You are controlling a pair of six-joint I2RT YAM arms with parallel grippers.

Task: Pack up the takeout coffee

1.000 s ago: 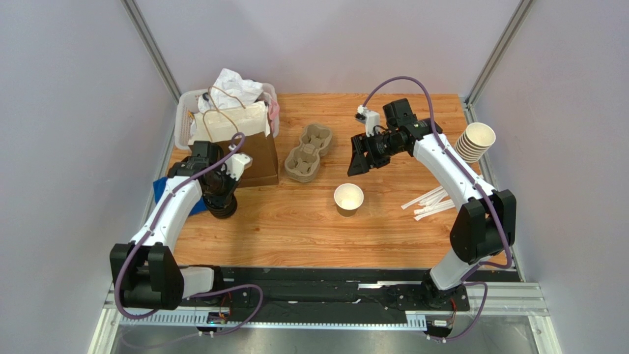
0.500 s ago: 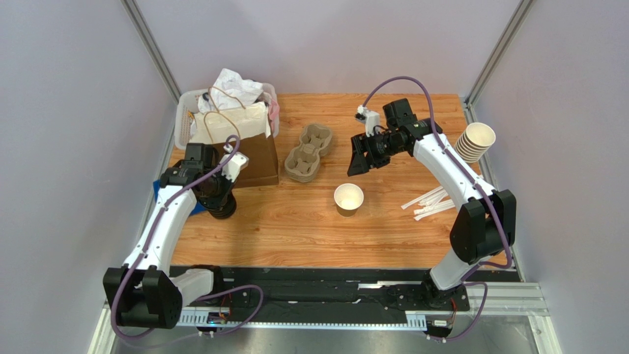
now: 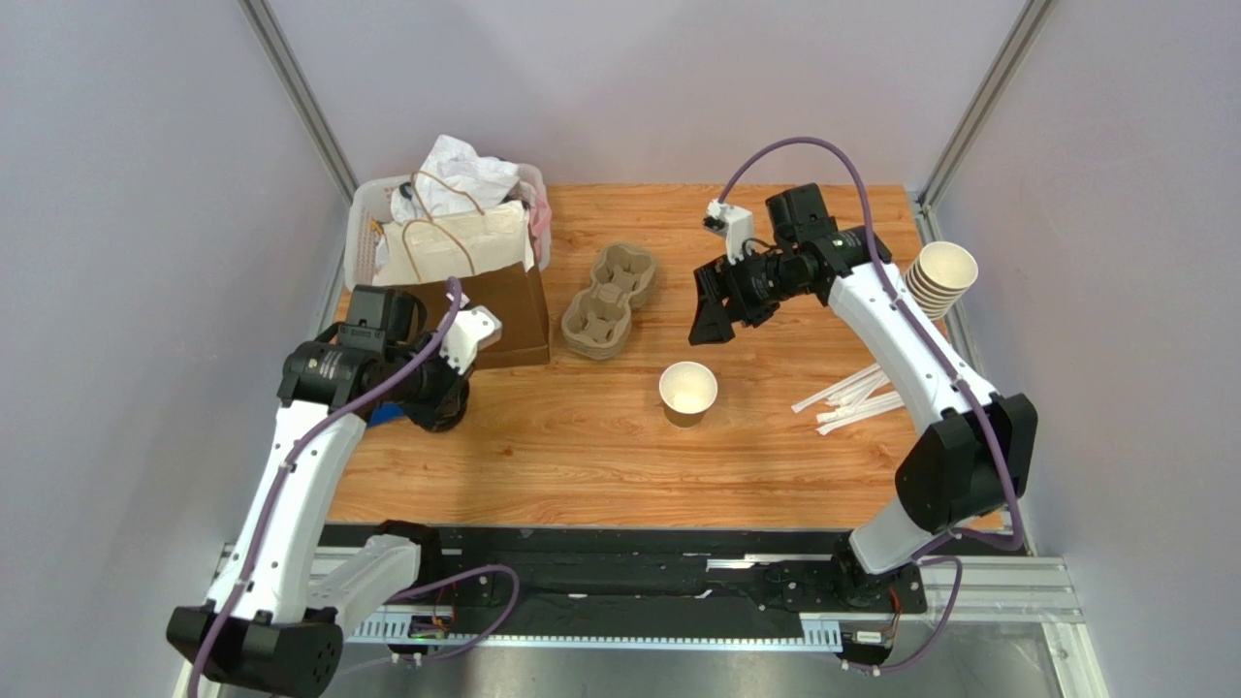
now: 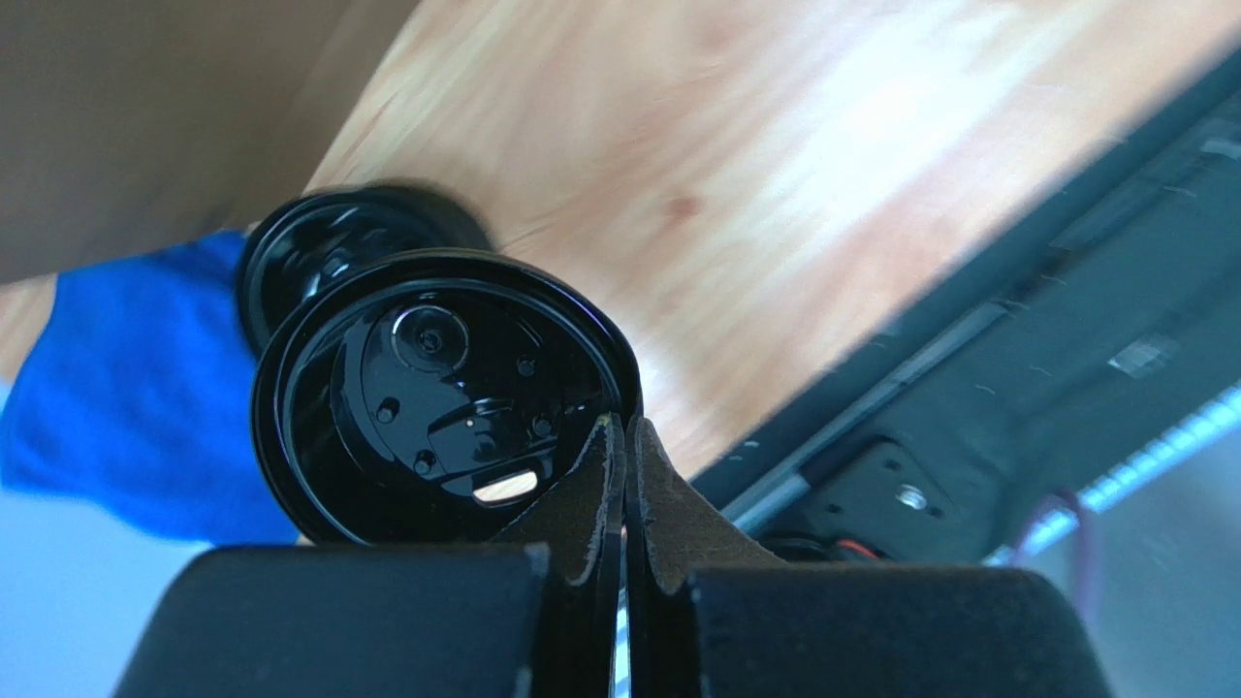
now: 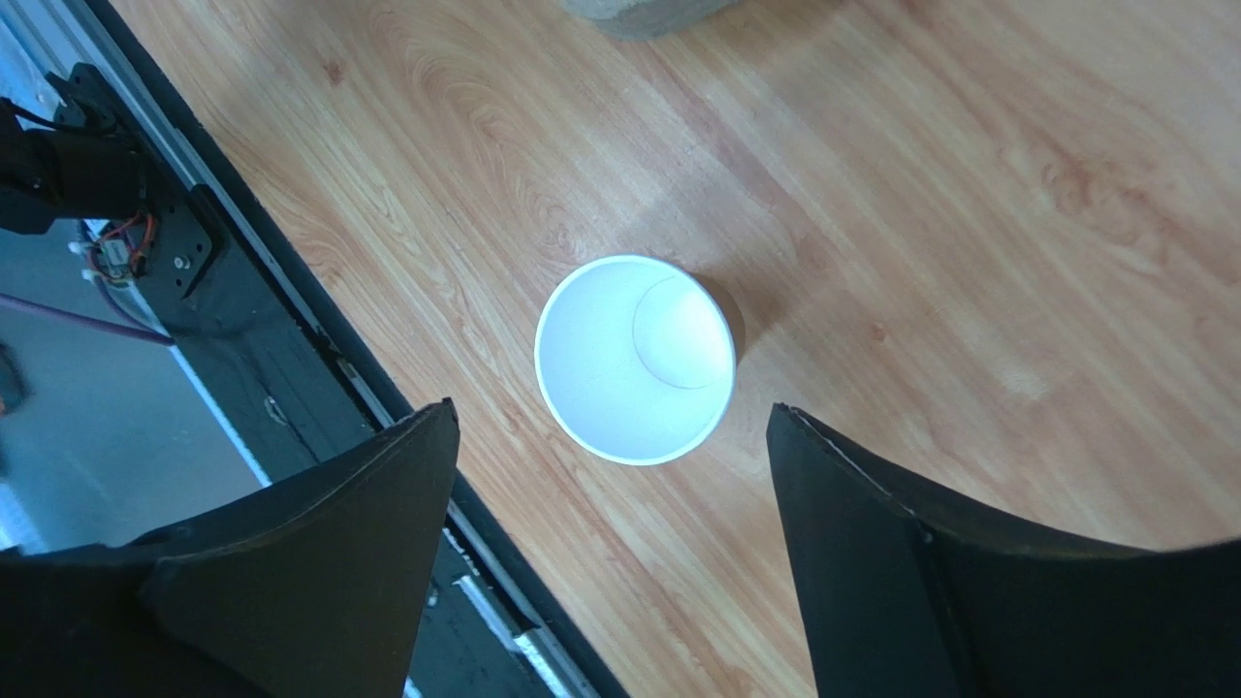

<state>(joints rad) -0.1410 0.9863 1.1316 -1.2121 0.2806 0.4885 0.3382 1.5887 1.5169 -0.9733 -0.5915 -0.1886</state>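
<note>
The pale wooden table (image 3: pixel 583 451) sits between grey walls. At its centre stands the small tan paper cup (image 3: pixel 688 390), lidless. It looks light and easily crushed, so we would grip it gently, low on its wall. Our right gripper (image 5: pixel 609 429) hangs spread above it. Our left gripper (image 4: pixel 627 436) pinches a round black plastic lid (image 4: pixel 423 393) by its rim. The brown paper bag (image 3: pixel 510 313) and moulded cardboard carrier (image 3: pixel 609 298) stand beyond, blocking nothing.
</note>
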